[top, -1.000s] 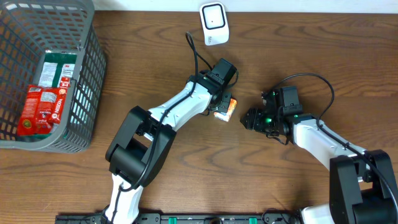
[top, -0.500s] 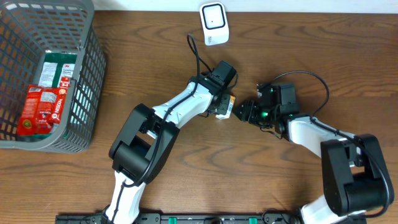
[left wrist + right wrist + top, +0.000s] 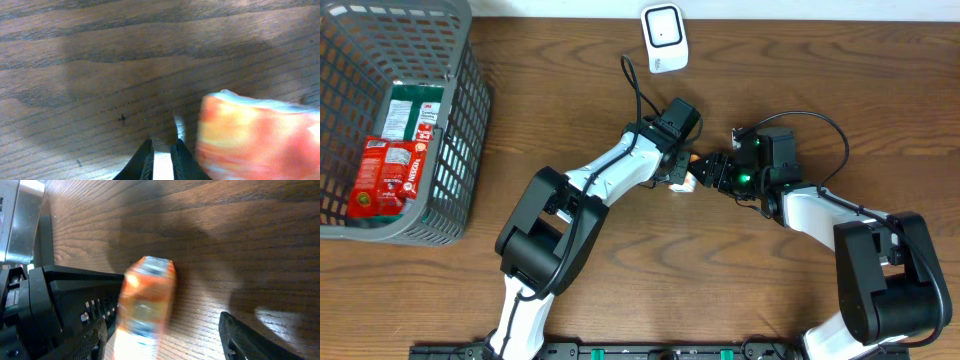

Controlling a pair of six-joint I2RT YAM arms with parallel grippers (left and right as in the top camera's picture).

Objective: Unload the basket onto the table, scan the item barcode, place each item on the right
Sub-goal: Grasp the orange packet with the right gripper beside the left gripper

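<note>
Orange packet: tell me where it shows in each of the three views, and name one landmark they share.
Overhead: the orange packet is near the middle of the picture.
Left wrist: the packet is blurred, in the lower right, running off the right edge.
Right wrist: the packet is left of centre, in the lower half.
Shared landmark: the brown wooden table beneath it.

The overhead view looks straight down from high up on the whole table [image 3: 620, 290]. Both wrist views sit close above the wood, facing it. All three share the packet [image 3: 260, 135].
</note>
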